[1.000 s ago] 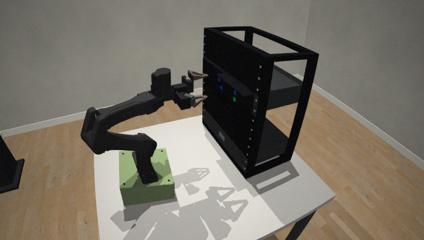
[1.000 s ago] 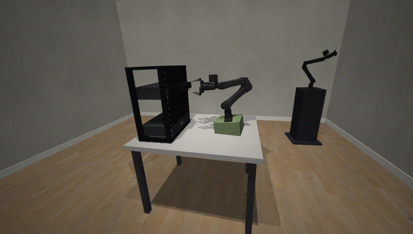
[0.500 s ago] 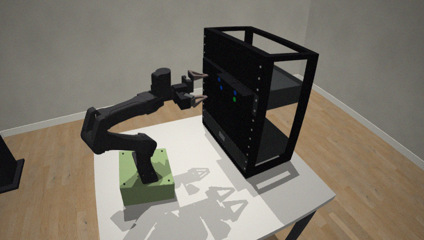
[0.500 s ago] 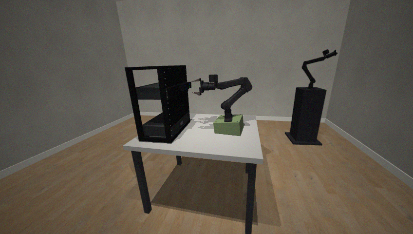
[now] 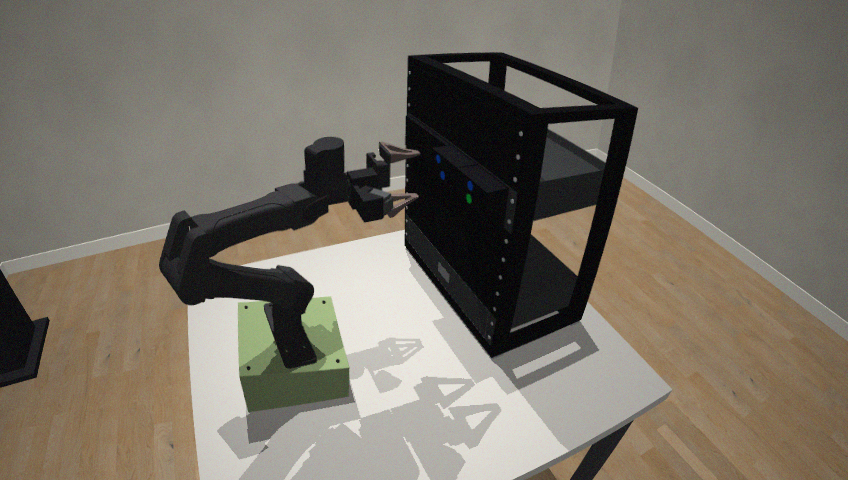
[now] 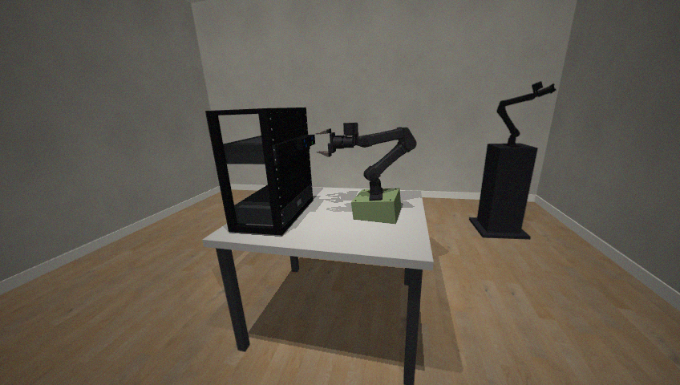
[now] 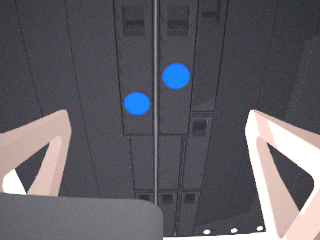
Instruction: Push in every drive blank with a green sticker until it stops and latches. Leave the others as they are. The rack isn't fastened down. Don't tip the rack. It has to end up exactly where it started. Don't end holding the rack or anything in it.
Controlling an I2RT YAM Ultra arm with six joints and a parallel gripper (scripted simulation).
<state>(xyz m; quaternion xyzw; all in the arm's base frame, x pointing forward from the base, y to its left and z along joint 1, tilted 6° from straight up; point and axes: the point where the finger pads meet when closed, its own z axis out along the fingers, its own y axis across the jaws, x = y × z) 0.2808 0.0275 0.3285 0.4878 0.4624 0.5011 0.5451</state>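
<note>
The black rack [image 5: 510, 190] stands on the white table, its front facing my arm. Its front holds several drive blanks. Two carry blue stickers at the left [image 5: 437, 158] [image 5: 442, 174]. Another blank with a blue sticker [image 5: 469, 184] and one with a green sticker [image 5: 468, 198] stick out further at the right. My gripper [image 5: 404, 176] is open and empty, just in front of the rack's left edge, level with the blanks. In the wrist view the two left blue stickers [image 7: 176, 76] [image 7: 138, 103] sit between my spread fingers. The green sticker is outside the wrist view.
My arm's green base block [image 5: 291, 353] sits on the table's left. The rack [image 6: 260, 169] stands near the table's left edge in the exterior view. A black pedestal with another arm [image 6: 505, 188] stands on the floor, away from the table.
</note>
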